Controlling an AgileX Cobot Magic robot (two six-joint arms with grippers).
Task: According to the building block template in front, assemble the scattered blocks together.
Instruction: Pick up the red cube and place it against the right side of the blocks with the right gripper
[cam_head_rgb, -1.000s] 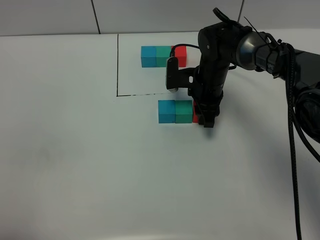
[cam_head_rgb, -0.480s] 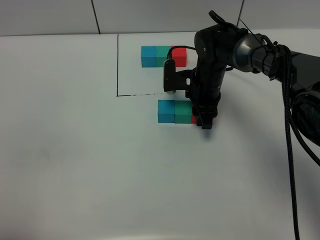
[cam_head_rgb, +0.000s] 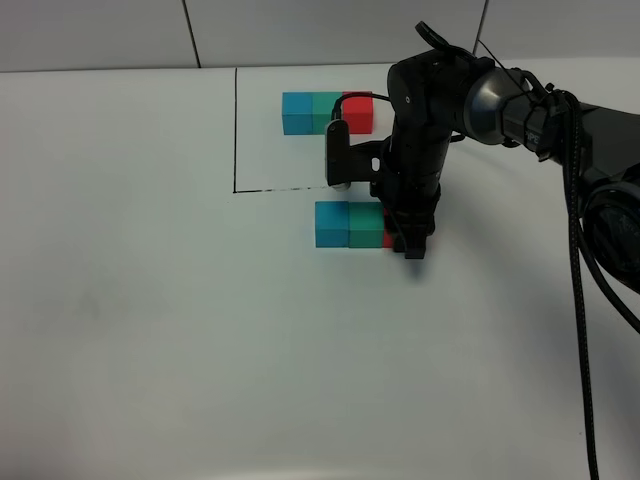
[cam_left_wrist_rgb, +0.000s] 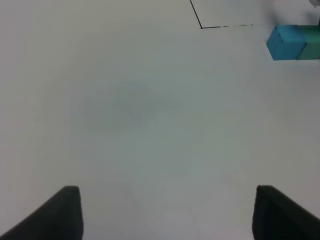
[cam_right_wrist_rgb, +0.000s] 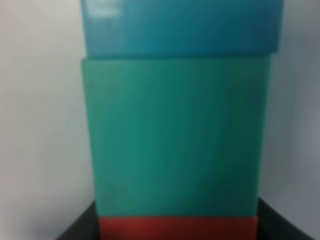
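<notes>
Right tool (cam_head_rgb: 412, 243) pinching the red cube (cam_right_wrist_rgb: 177, 227) — pressed flush against the teal-green cube (cam_head_rgb: 367, 224). Blue cube (cam_head_rgb: 332, 223) touching the teal-green cube's far side. Left tool (cam_left_wrist_rgb: 167, 212) spread wide — nothing held.

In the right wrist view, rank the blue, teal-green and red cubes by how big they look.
1. teal-green cube, fills most of the picture.
2. blue cube, cut off by the picture's edge.
3. red cube, only a thin strip shows.
Cropping and nearness to the camera make this unsure; true sizes cannot be told here.
</notes>
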